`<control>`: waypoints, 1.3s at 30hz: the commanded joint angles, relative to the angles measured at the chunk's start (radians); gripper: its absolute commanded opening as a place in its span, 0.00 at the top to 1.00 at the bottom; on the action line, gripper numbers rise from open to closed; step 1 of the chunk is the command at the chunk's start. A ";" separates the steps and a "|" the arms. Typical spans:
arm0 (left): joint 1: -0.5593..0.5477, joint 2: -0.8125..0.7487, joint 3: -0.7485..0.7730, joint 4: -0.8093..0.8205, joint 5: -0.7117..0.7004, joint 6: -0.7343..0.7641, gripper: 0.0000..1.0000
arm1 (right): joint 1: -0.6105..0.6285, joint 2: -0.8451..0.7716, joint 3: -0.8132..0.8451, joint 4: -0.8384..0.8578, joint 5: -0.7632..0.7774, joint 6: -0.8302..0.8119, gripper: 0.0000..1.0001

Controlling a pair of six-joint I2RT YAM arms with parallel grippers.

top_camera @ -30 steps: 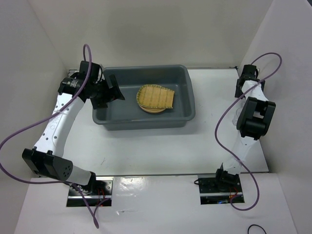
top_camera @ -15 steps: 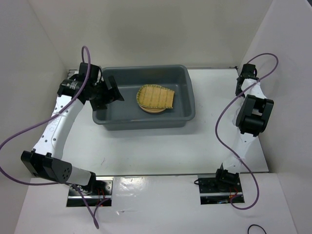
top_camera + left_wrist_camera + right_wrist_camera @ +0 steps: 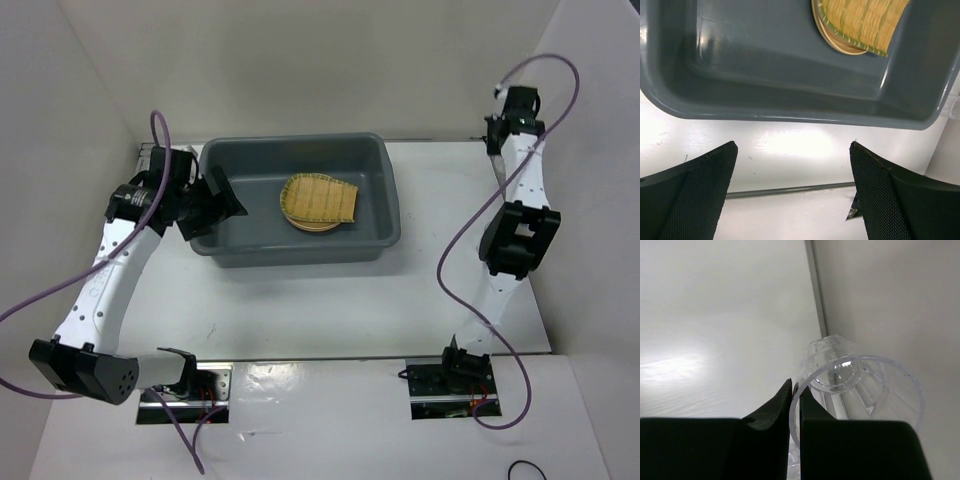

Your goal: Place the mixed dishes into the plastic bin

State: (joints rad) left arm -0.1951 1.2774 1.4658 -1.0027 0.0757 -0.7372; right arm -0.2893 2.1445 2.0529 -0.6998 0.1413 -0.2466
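Note:
The dark grey plastic bin (image 3: 300, 252) stands at the back middle of the table. Inside it a woven bamboo tray (image 3: 322, 199) lies on a round tan plate (image 3: 300, 222). My left gripper (image 3: 222, 192) hovers open at the bin's left end. The left wrist view shows its fingers spread wide (image 3: 792, 147) over the white table, with the bin wall (image 3: 790, 105), the tray (image 3: 865, 20) and the plate (image 3: 840, 45) beyond. At the far right back, my right gripper (image 3: 498, 135) is raised. Its jaws (image 3: 794, 386) pinch the rim of a clear plastic cup (image 3: 865, 385).
White walls enclose the table on the left, back and right. The right wall and its corner seam (image 3: 816, 300) run close beside the cup. Purple cables (image 3: 455, 250) loop beside both arms. The arm bases (image 3: 450, 375) sit at the near edge.
The right gripper has shut on the cup's rim and risen toward the back right corner. The left arm has barely moved, still hovering at the bin's left end.

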 commanded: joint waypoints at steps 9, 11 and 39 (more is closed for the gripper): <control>0.029 -0.127 0.030 -0.022 -0.148 0.013 0.01 | 0.727 -0.002 0.792 -0.458 -0.337 -0.352 1.00; 0.040 -0.163 0.001 -0.039 -0.145 -0.005 0.01 | 0.817 0.213 1.044 -0.590 -0.351 -0.361 1.00; 0.049 -0.369 -0.243 -0.042 0.114 -0.140 0.01 | 1.161 0.730 1.083 -0.231 -0.075 -0.553 0.36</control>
State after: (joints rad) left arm -0.1516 0.9310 1.2373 -1.0718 0.1432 -0.8497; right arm 0.8665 2.8582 3.0932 -1.0039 0.0311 -0.7780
